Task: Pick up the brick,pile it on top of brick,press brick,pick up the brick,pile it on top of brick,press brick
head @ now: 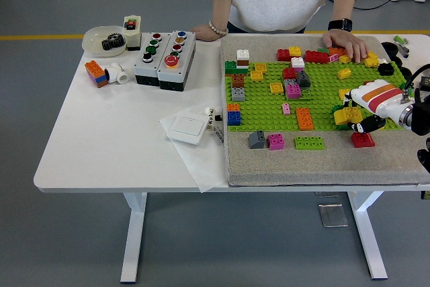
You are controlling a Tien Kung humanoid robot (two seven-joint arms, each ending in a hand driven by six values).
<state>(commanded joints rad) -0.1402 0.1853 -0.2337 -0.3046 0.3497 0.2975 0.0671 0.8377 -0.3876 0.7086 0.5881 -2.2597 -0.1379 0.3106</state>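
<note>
My right hand (pixel 354 117), white with orange stripes and black fingers, is over the right end of the green baseplate (pixel 322 92). Its fingers are curled on a yellow brick (pixel 347 115), held just above the plate. A red brick (pixel 363 140) lies on the grey mat right below the hand. An orange brick (pixel 304 118), a pink brick (pixel 293 90) and a blue-and-orange stack (pixel 233 115) stand on the plate to the left. My left arm is out of view.
A person stands at the far side, one hand (pixel 346 44) resting on loose bricks at the mat's back right, the other (pixel 205 31) on the table. Grey, pink and green bricks (pixel 308 142) lie on the mat's front. A button box (pixel 165 58), a bowl (pixel 104 39) and a white switch (pixel 185 128) sit left.
</note>
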